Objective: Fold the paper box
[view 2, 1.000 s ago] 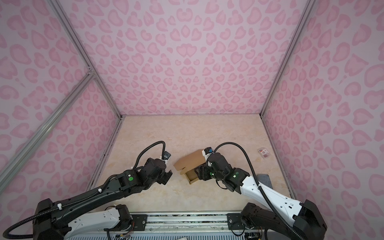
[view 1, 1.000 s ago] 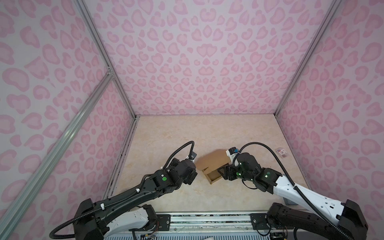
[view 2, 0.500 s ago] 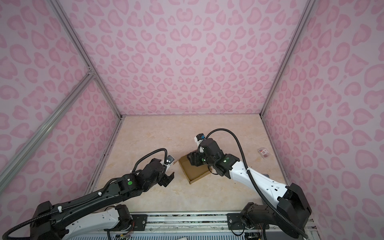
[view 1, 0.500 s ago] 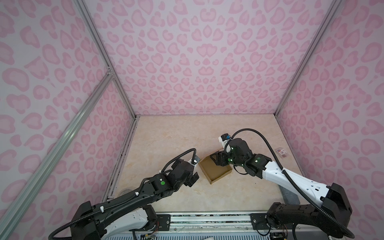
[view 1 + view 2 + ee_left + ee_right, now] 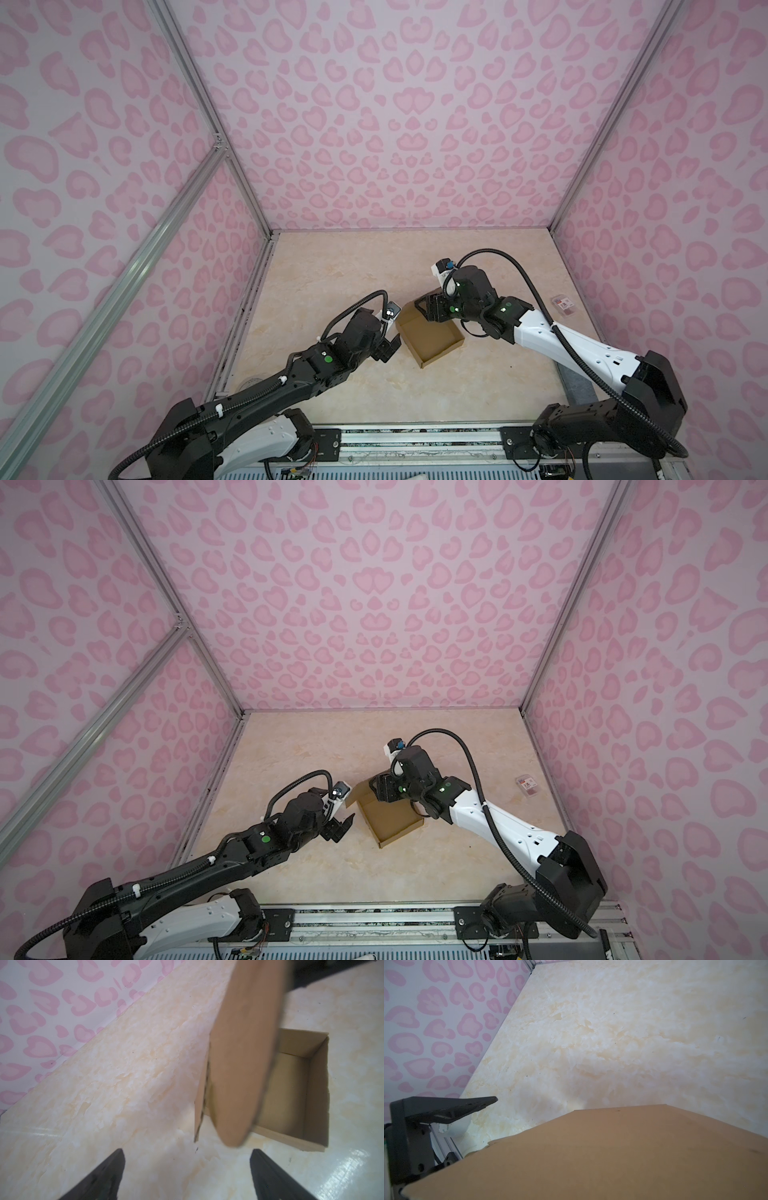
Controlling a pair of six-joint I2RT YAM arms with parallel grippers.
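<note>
1. The paper box [image 5: 432,338] was found open-topped near the middle of the table [image 5: 353,266]. The left gripper [image 5: 390,348] was held just beside its left edge, jaws spread wide and empty.
2. The right gripper [image 5: 426,309] was set against the raised lid flap [image 5: 243,1053] at the far corner. The flap was not clamped.
3. The tray's inside was shown in the left wrist view. In the right wrist view it was hidden behind the flap, and one finger [image 5: 467,1103] was seen.
4. The marbled beige table was enclosed by pink-patterned walls [image 5: 395,124]. A small packet [image 5: 564,305] was seen well apart, near the right wall.

The brown paper box [image 5: 432,338] sits open, its lid [image 5: 245,1053] tilted up.
</note>
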